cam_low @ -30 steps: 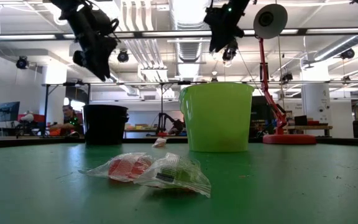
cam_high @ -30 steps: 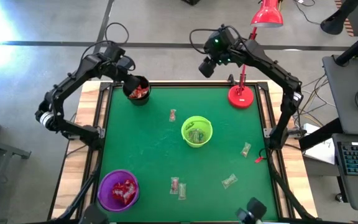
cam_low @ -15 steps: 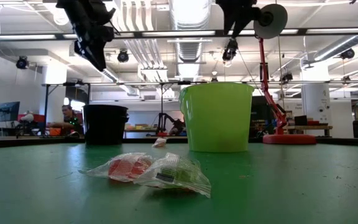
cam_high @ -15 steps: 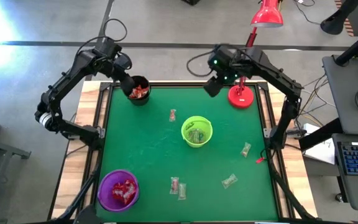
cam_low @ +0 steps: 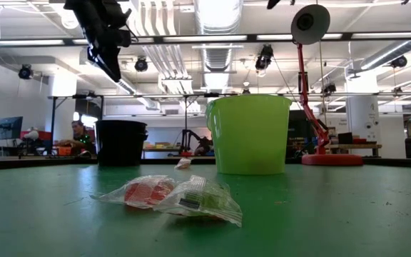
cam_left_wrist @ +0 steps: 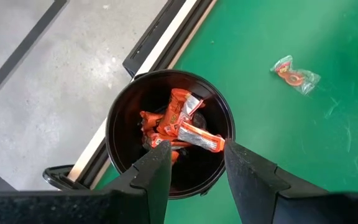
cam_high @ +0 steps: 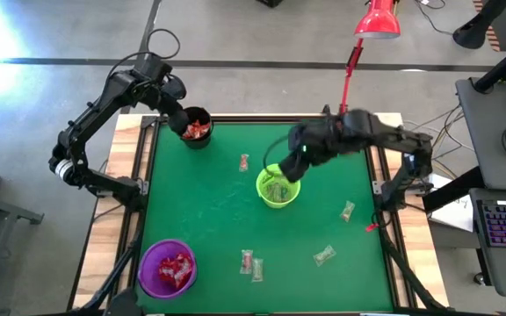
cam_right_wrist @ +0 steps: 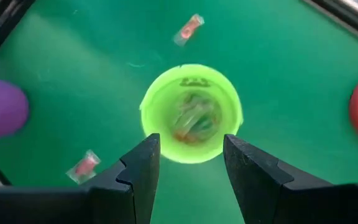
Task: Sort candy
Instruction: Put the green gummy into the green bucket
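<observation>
The right pincer [cam_right_wrist: 185, 177], fingers apart and empty, hovers above the green cup [cam_high: 278, 186], loose candy [cam_high: 347, 211] lying right of it.

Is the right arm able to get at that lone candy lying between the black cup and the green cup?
Probably yes. The right gripper, fingers open, hovers by the green cup; the candy lies nearby on bare mat with nothing between them.

Two wrapped candies [cam_low: 170, 196] lay touching on the green bench [cam_low: 334, 214] up front. Behind stood a black cup [cam_low: 120, 143], a green cup [cam_low: 248, 134] and a red lamp [cam_low: 309, 28]. The left gripper [cam_low: 105, 43] hung above the black cup.
</observation>
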